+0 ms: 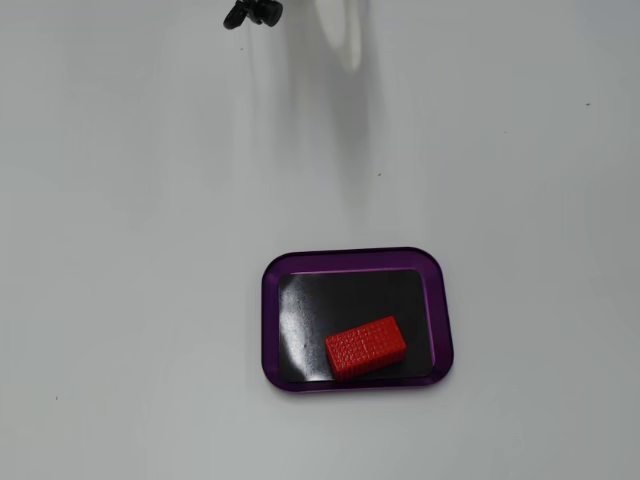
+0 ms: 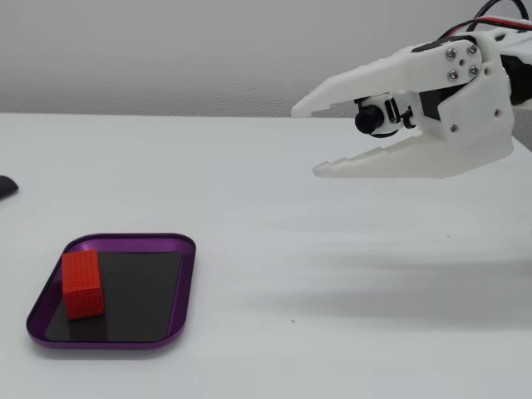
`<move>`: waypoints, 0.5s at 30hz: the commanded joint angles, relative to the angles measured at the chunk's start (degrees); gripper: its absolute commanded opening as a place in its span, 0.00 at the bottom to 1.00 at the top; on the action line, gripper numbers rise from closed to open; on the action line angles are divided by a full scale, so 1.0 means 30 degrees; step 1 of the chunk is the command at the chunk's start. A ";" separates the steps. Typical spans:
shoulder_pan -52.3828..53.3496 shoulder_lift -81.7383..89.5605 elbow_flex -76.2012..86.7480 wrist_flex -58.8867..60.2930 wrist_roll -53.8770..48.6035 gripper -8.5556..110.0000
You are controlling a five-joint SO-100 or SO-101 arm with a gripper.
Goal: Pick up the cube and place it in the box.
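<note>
Step in hand: I judged the placing done; the cube (image 2: 83,284) lay inside the box (image 2: 184,274), and my arm was clear of both.

Cube: it rested flat on the box's black bottom, in the corner that in a fixed view (image 1: 366,347) sat lower right, close to the purple rim; whether it touched the rim I could not tell. It lay slightly askew to the box's sides.

Box: it sat flat on the worktop (image 2: 274,249), down and to the left of the pincer as the side-on fixed view showed it, and well apart from it.

Pincer: the pincer (image 2: 303,140) hung in the air above the worktop, its two white fingers spread fairly wide at the tips, narrowing toward the hinge. It held nothing and touched nothing; I saw mostly the white worktop through the gap.

Other view: from above I saw no fingers over the box, only a pale blurred shape at the top edge that I took for part of the arm, and a small dark object (image 1: 252,13) beside it that I could not identify.

Next move: as I read it, little was left but to bring the arm to rest, keeping the pincer high and away from the box so that the cube stayed put.

Risk: I thought it slight; a low sweep leftward could have nudged the rim.
</note>
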 commanded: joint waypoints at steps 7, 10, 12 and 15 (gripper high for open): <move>0.0000 0.0557 0.0146 0.0088 0.0059 0.06; 0.0029 0.0557 0.0146 0.0088 0.0059 0.07; 0.0029 0.0557 0.0146 0.0088 0.0059 0.07; 0.0000 0.0557 0.0176 -0.0176 0.0059 0.07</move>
